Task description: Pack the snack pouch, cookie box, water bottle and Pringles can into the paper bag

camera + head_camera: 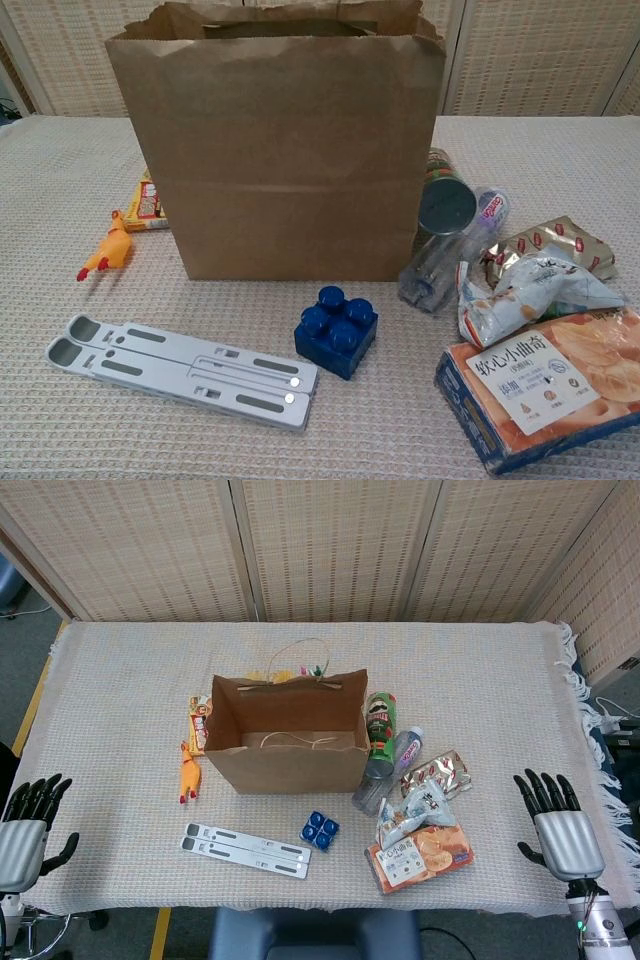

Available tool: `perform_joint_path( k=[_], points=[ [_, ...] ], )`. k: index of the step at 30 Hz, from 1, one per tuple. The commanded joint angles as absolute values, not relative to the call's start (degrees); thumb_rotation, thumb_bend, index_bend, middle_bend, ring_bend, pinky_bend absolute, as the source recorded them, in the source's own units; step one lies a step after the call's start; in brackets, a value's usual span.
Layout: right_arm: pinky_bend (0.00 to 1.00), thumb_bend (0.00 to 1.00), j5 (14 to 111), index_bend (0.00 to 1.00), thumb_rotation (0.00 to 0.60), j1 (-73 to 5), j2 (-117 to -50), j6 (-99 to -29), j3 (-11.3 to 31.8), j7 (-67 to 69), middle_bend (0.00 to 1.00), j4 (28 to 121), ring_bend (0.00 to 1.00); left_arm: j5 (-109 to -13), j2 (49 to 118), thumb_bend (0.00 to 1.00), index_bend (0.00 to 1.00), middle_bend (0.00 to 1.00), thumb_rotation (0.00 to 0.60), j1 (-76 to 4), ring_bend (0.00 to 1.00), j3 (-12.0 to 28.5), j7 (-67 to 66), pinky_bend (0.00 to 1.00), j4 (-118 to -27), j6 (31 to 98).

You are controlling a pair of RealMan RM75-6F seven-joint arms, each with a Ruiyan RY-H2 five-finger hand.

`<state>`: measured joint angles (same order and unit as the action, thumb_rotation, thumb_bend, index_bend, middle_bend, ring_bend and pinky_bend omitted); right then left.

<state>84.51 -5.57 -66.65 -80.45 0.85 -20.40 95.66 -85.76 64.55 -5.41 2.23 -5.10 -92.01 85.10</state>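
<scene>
The brown paper bag (285,742) (280,150) stands open and upright mid-table. Right of it lie the green Pringles can (380,722) (443,198) and the clear water bottle (390,768) (450,262), both on their sides. A white snack pouch (420,808) (530,292) rests on the orange cookie box (420,855) (545,385). My left hand (28,825) hovers at the table's front left corner, fingers spread, holding nothing. My right hand (558,825) is at the front right edge, also spread and empty. Neither hand shows in the chest view.
A yellow rubber chicken (188,772) (105,253) and a yellow packet (201,723) (148,205) lie left of the bag. A grey folding stand (247,849) (185,370) and blue brick (320,829) (337,331) sit in front. A shiny snack packet (445,770) (548,243) lies right of the bottle.
</scene>
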Motion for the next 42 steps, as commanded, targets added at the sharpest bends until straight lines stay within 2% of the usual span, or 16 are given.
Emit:
perform_joint_path(
  k=[1, 9, 13, 18, 22, 28, 37, 42],
  points=[
    [0.0, 0.05, 84.5, 0.0, 0.6, -5.6, -66.6, -80.4, 0.9, -20.4, 0.0, 95.7, 0.0, -85.7, 64.6, 0.38, 0.04, 0.0, 0.6, -5.4, 0.0, 2.2, -5.1, 0.0, -92.0, 85.1],
    [0.0, 0.05, 86.4, 0.0, 0.6, -6.0, -66.8, -80.9, 0.8, -18.8, 0.0, 95.6, 0.0, -85.7, 64.5, 0.38, 0.04, 0.0, 0.6, -5.5, 0.0, 2.3, -5.0, 0.0, -91.9, 85.0],
    [0.11, 0.05, 90.0, 0.0, 0.6, -6.9, -68.8, -83.1, 1.7, -17.1, 0.01, 93.5, 0.0, -85.4, 64.6, 0.38, 0.04, 0.0, 0.6, -5.6, 0.0, 2.4, -5.5, 0.0, -92.1, 84.8],
    [0.2, 0.05, 88.6, 0.1, 0.6, -9.7, -71.0, -78.6, 2.6, -19.9, 0.14, 94.2, 0.07, -85.3, 64.6, 0.38, 0.04, 0.0, 0.6, -5.6, 0.0, 2.4, -5.6, 0.0, -92.2, 84.8],
    [0.27, 0.05, 85.9, 0.14, 0.6, -12.8, -74.0, -73.6, 3.7, -25.5, 0.18, 95.3, 0.14, -85.3, 64.6, 0.38, 0.04, 0.0, 0.6, -5.6, 0.0, 2.4, -5.7, 0.0, -92.2, 84.8],
    [0.32, 0.05, 83.7, 0.22, 0.6, -16.5, -80.4, -69.3, 4.7, -32.2, 0.23, 94.5, 0.19, -85.2, 64.6, 0.38, 0.04, 0.0, 0.6, -5.6, 0.0, 2.5, -5.6, 0.0, -92.2, 84.7],
    [0.37, 0.05, 80.6, 0.33, 0.6, -19.6, -87.0, -66.4, 5.2, -36.1, 0.31, 92.3, 0.26, -85.2, 64.5, 0.38, 0.04, 0.0, 0.6, -5.8, 0.0, 2.5, -5.3, 0.0, -92.1, 84.4],
    [0.42, 0.06, 78.7, 0.44, 0.6, -20.3, -88.8, -65.8, 5.2, -36.9, 0.38, 90.2, 0.34, -85.2, 64.3, 0.38, 0.04, 0.0, 0.6, -5.9, 0.0, 2.4, -5.2, 0.0, -92.2, 84.2]
  ],
)
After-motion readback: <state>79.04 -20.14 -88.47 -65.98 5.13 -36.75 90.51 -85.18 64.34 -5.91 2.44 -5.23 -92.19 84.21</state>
